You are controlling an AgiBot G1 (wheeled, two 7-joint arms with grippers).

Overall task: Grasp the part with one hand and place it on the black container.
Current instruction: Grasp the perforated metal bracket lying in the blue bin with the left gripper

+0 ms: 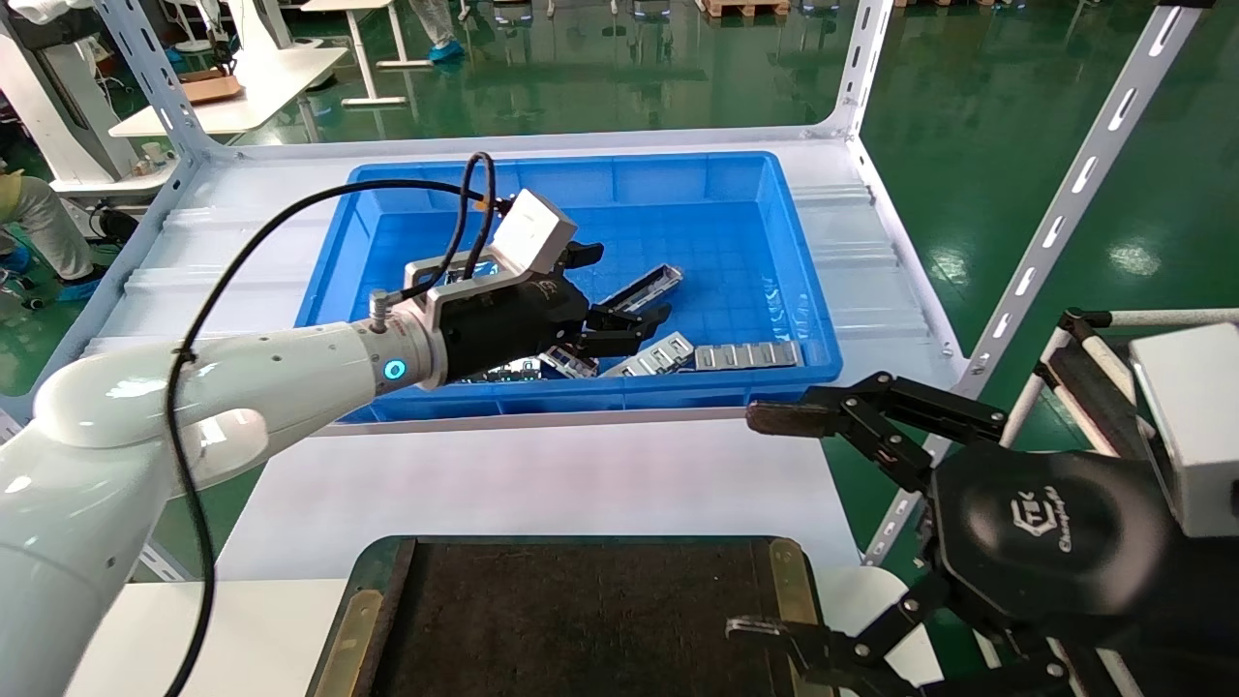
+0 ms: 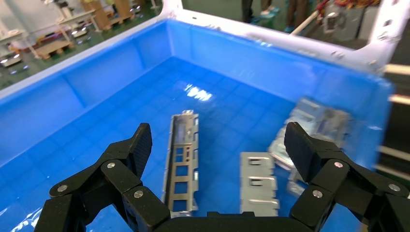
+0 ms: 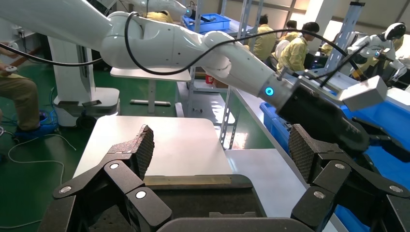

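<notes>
- My left gripper (image 2: 215,145) hangs inside the blue bin (image 2: 96,77), jaws spread wide and empty.
- The part (image 2: 183,159) lies flat on the bin floor ahead and below, lengthwise between my fingertips (image 2: 140,145), not yet touched.
- It looks light, stiff and slick; I judge pinching across its raised side walls near mid-length safest.
- My right gripper (image 1: 774,523) waits wide open beside the black container (image 1: 581,620).
</notes>
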